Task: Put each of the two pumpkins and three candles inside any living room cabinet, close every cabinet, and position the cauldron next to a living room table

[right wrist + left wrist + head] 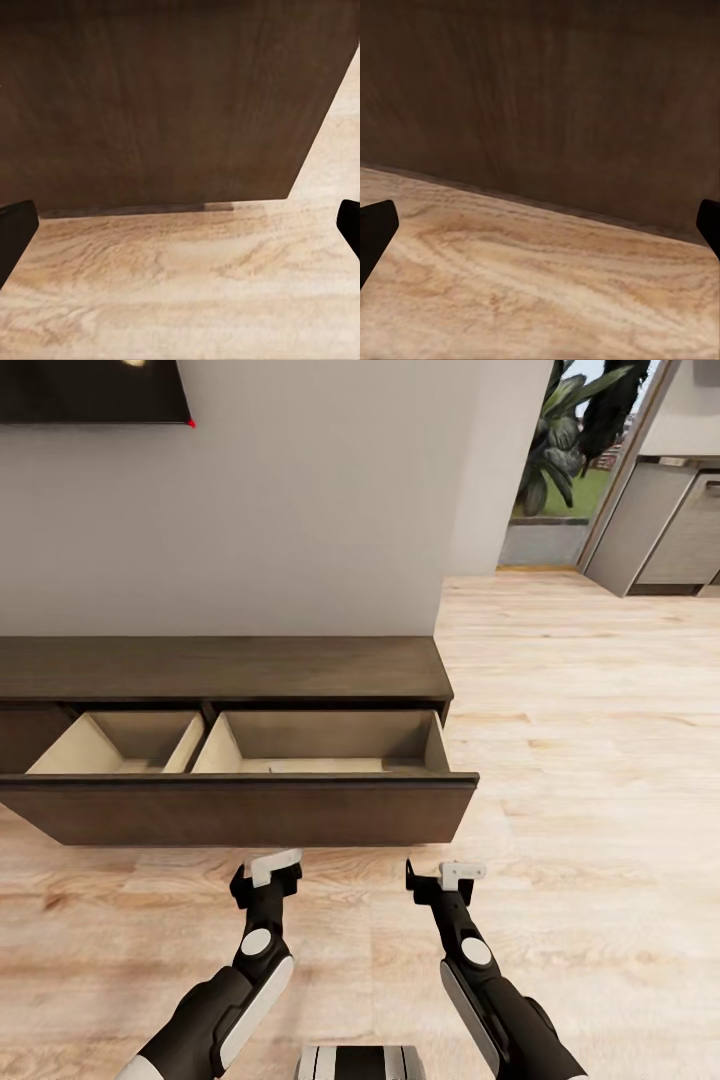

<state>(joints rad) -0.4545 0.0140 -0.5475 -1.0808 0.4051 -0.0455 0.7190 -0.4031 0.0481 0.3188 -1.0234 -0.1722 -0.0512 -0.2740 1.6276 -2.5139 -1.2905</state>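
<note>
Pale wood-grain flooring (580, 740) runs across the room and on toward a doorway at the far right, where grey kitchen units (665, 530) and green plants (565, 430) behind glass can be seen. Against the plain light wall (320, 500) stands the cabinet (230, 668), a long, low dark-brown unit with a flat top, and a dark screen (90, 390) hangs above it. Its wide drawer (240, 810) is pulled out toward the robot, showing two beige compartments; a pale low shape lies on the floor of the right one, too faint to identify. Both arms reach forward low over the floor, just short of the drawer front. The left gripper (268, 872) has its fingers (375, 225) spread wide, facing the dark drawer front. The right gripper (447, 878) likewise holds its fingers (16, 225) wide apart with nothing between them, facing the drawer's right end.
</note>
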